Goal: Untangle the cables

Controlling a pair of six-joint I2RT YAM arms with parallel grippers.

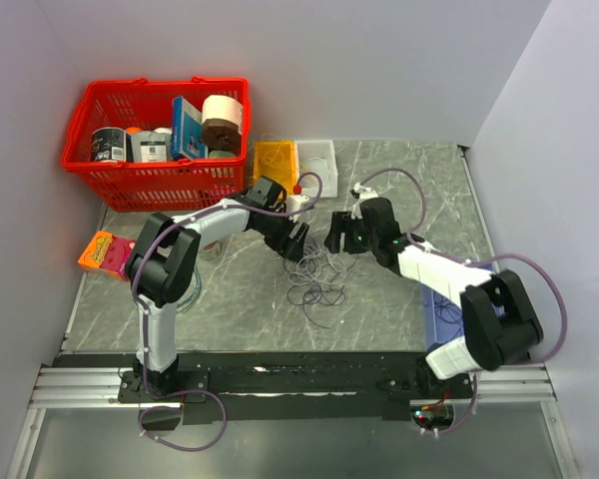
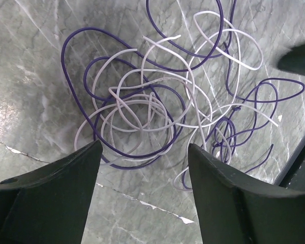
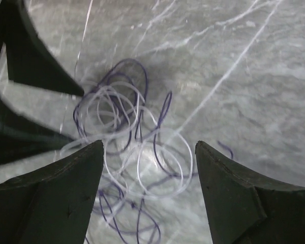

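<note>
The cables (image 1: pixel 314 281) lie in a tangled heap of thin dark purple and pale white loops on the marble table, in the middle of the top view. My left gripper (image 1: pixel 298 239) hovers just above the heap's far left edge, and my right gripper (image 1: pixel 339 239) hovers at its far right edge. In the left wrist view the cables (image 2: pixel 142 101) spread out beyond my open left gripper (image 2: pixel 145 146), with some loops between its fingertips. In the right wrist view the cables (image 3: pixel 127 132) lie below my open right gripper (image 3: pixel 148 145), untouched. The left gripper's dark fingers (image 3: pixel 35 56) show at upper left.
A red basket (image 1: pixel 160 185) full of goods stands at the back left. Beside it are a yellow container (image 1: pixel 277 160) and a white tray (image 1: pixel 319 155). An orange box (image 1: pixel 102 251) lies at the left edge. A blue bin (image 1: pixel 441 311) sits under the right arm.
</note>
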